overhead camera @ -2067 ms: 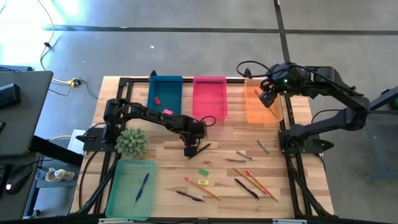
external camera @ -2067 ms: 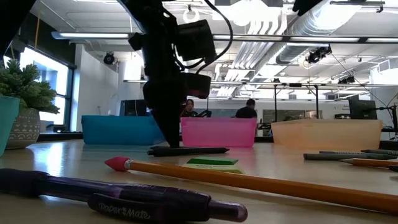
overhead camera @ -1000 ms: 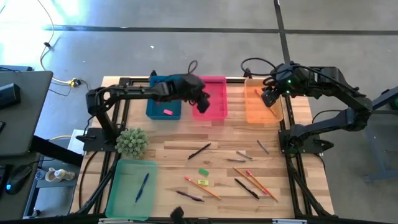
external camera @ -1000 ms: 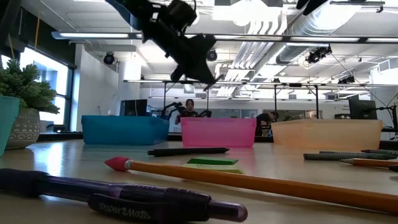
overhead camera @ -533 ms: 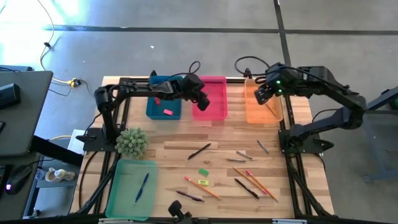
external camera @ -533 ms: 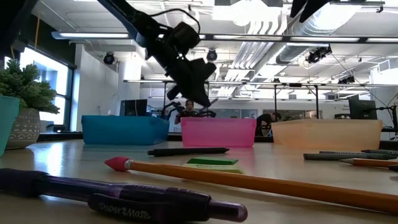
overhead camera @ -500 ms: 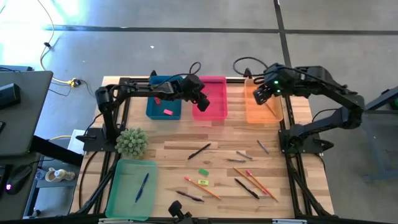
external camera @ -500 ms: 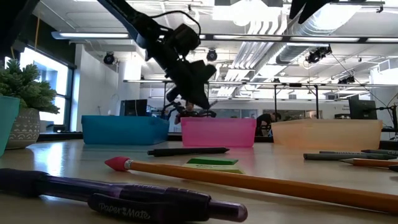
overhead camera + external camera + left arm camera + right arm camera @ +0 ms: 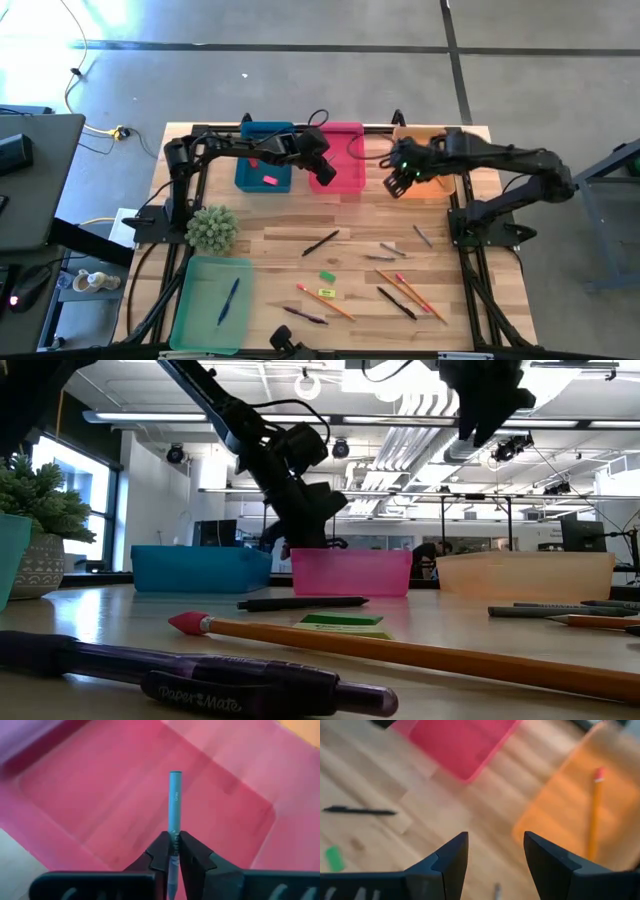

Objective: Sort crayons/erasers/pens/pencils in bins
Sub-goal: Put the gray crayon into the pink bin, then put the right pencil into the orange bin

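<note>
Left to right. My left gripper [image 9: 173, 851] hangs over the pink bin [image 9: 340, 150], its fingers [image 9: 161, 851] pinching a short grey-blue crayon [image 9: 174, 802] near its middle. I judge the crayon light, stiff and waxy, so liable to slip or snap; a hold near mid-length suits. My right gripper [image 9: 494, 851], fingers spread and empty, hovers between the pink bin and the orange bin [image 9: 560, 815], where one pencil [image 9: 595, 810] lies.
</note>
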